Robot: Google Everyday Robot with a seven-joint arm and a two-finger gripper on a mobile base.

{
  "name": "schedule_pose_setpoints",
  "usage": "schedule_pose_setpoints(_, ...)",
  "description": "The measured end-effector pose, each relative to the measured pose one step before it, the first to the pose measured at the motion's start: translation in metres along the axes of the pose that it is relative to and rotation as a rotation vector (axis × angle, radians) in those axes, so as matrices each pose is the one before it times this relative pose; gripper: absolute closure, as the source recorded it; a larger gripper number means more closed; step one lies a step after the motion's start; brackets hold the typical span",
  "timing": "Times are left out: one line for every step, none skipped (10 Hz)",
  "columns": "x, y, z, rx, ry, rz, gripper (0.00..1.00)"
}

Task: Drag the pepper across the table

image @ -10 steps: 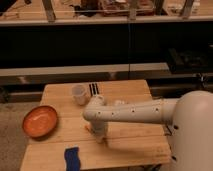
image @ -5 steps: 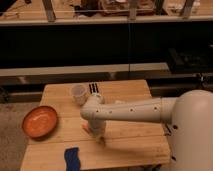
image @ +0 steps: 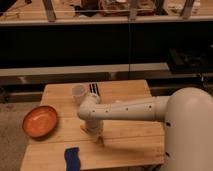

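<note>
On the table (image: 127,137), the gripper (image: 95,134) mostly hides the pepper (image: 83,128).

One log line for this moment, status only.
gripper: down on table, centre-front | pepper: orange bit at gripper's left | bowl: left edge | cup: behind arm

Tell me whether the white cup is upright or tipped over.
Upright. The white cup stands on the table with its open rim facing up, behind the arm. The gripper is down at the tabletop, nearer the front edge.
</note>
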Motion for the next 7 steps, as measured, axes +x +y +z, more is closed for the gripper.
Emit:
schedule_pose_setpoints(0.00032,0.00005,0.00029,0.00248,0.00321,0.00146,1.0)
schedule_pose_setpoints(-0.00028,-0.00013,0.00005,-0.00182,0.00166,-0.00199,1.0)
schedule_pose_setpoints(0.00122,-0.00034,-0.00025,-0.00212,0.00549,-0.00096,1.0)
schedule_pose_setpoints(0.00002,0.00016,0.00008,-0.00144,0.00011,0.00208,1.0)
schedule_pose_setpoints(0.00046,-0.00018,-0.00001,-0.00091,-0.00002,0.0014,1.0)
schedule_pose_setpoints(-0.00007,0.00014,0.00034,-0.00129,-0.00123,0.00243,1.0)
schedule_pose_setpoints(-0.00016,-0.0003,0.0005,-0.00367,-0.0013,0.00007,1.0)
